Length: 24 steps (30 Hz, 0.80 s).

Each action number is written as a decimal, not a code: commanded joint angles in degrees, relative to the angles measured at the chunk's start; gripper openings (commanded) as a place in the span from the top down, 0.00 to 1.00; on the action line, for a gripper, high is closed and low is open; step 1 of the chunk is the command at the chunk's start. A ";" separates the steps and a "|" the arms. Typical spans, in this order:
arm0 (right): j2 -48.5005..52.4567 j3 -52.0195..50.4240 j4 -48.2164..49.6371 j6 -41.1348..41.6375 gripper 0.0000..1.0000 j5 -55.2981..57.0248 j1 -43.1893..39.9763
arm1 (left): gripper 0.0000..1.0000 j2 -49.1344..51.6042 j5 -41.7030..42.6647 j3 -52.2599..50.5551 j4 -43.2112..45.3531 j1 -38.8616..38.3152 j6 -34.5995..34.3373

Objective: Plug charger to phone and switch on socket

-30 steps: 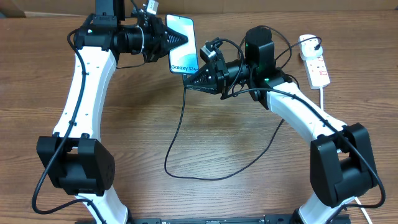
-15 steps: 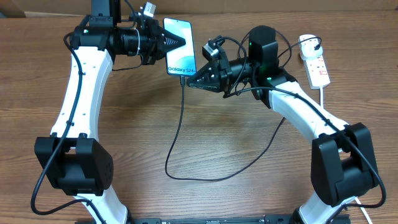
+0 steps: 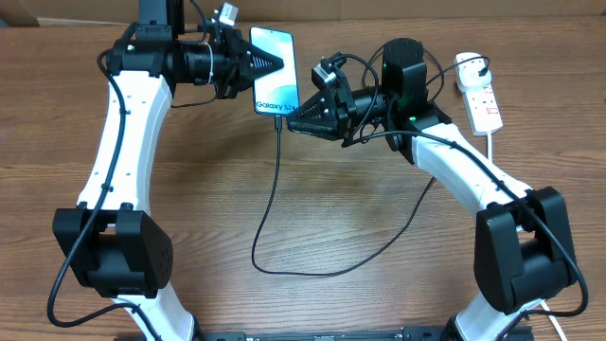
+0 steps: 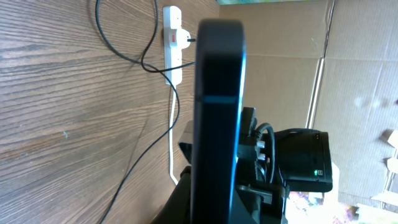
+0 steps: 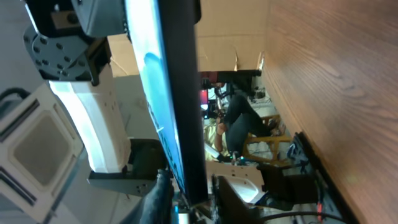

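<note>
My left gripper (image 3: 258,66) is shut on the phone (image 3: 275,72) and holds it above the table's far side, screen up. In the left wrist view the phone (image 4: 217,106) stands edge-on out of that gripper (image 4: 214,211). The charger (image 3: 270,204), a thin black cable, hangs from the phone's near end, loops over the table and runs up to the socket (image 3: 484,102) at the far right. My right gripper (image 3: 290,117) is at that near end. Its jaws stand slightly open on either side of the phone's edge (image 5: 177,93) in the right wrist view (image 5: 193,200).
The socket's thick white cord (image 3: 492,152) runs towards the right arm's base. The black cable's loop (image 3: 312,270) lies on the wood mid-table. A cardboard wall (image 4: 354,74) stands behind the table. The right arm's black wrist (image 4: 301,163) is to the right of the phone.
The left gripper has held the phone almost still, and the right gripper stayed at the phone's near end. The right jaws have parted slightly.
</note>
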 commanded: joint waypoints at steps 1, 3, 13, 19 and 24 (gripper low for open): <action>-0.79 0.20 0.35 0.59 0.71 -0.46 -0.04 | 0.96 -0.55 1.92 1.60 0.85 -0.33 0.57; -0.79 0.20 0.33 0.61 0.68 -0.46 0.22 | 0.96 -0.55 1.86 1.60 1.11 -0.33 0.28; -0.79 0.20 0.33 2.19 0.74 1.05 2.80 | 0.96 -0.55 0.22 1.60 2.34 -0.35 -1.49; -0.79 0.20 0.33 2.36 0.76 1.49 2.97 | 0.96 -0.55 0.22 1.60 2.36 -0.39 -1.49; -0.79 0.20 0.42 3.63 0.80 2.19 3.02 | 0.96 -0.55 0.24 1.60 2.34 -0.55 -1.46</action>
